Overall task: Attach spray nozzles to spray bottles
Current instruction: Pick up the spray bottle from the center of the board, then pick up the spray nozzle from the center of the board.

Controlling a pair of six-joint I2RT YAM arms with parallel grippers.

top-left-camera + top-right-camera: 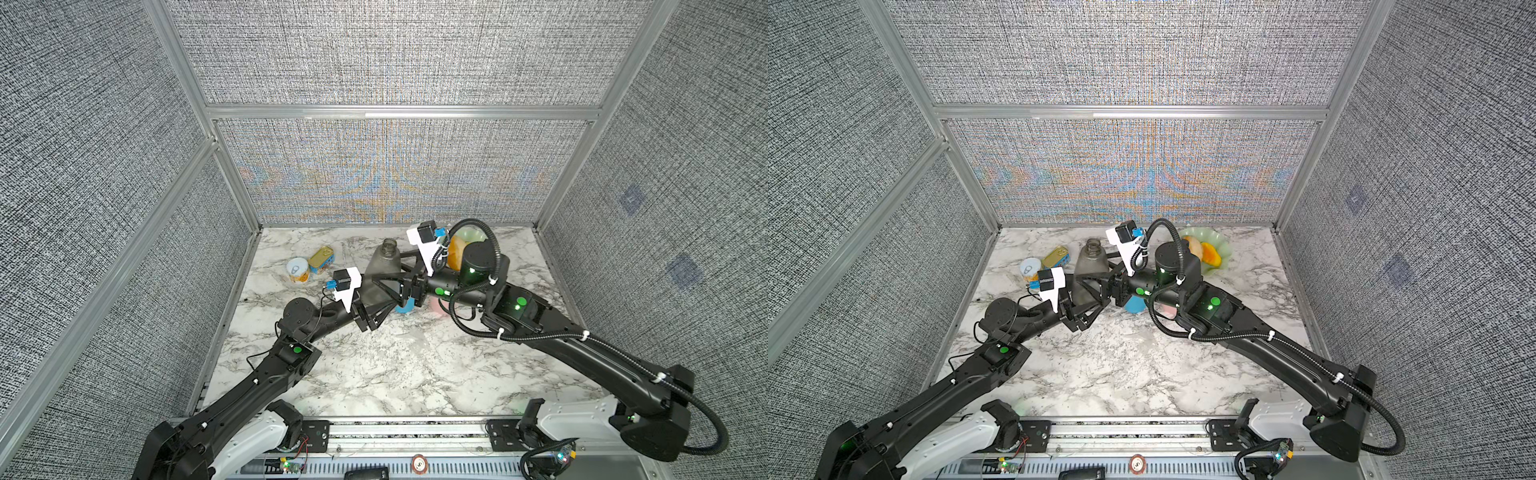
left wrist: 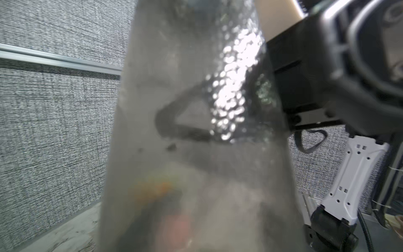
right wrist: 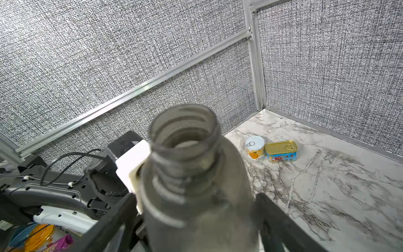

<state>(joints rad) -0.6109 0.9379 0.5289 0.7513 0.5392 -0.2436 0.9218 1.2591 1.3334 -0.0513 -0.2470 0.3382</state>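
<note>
Item: translucent smoky-grey plastic spray bottle [image 1: 383,259], tapering, with a narrow threaded neck, open mouth and no nozzle fitted. Location: upright between the two black fingers [image 3: 274,218] of the right gripper [image 3: 197,220], which straddle its shoulder just below the neck. The left gripper [image 1: 380,313] reaches in at the lower body from the opposite side. The base is held well clear of the white marble-pattern tabletop [image 1: 395,374]. Grip state: you cannot tell whether the right fingers press the wall or merely stand beside it; one looks flush, the other may show a sliver of gap. The left fingers do not show in the left wrist view, which the bottle fills, so their state cannot be told either. Handling, as judged: empty, hence light and easily tipped; the wall looks thin and likely to dent under a hard squeeze; the smooth taper may slide upward out of closing fingers. Take hold low on the broad body and leave the threads above the fingers free. Adjacent stock: blue plastic bottle [image 1: 405,308] and pink plastic bottle [image 1: 438,305], only patches showing beneath the right wrist. Spray nozzles: none in view. Unrelated: round white ring-pull tin [image 1: 298,269] and flat gold rectangular tin [image 1: 322,259], well beyond the left fingers.
</note>
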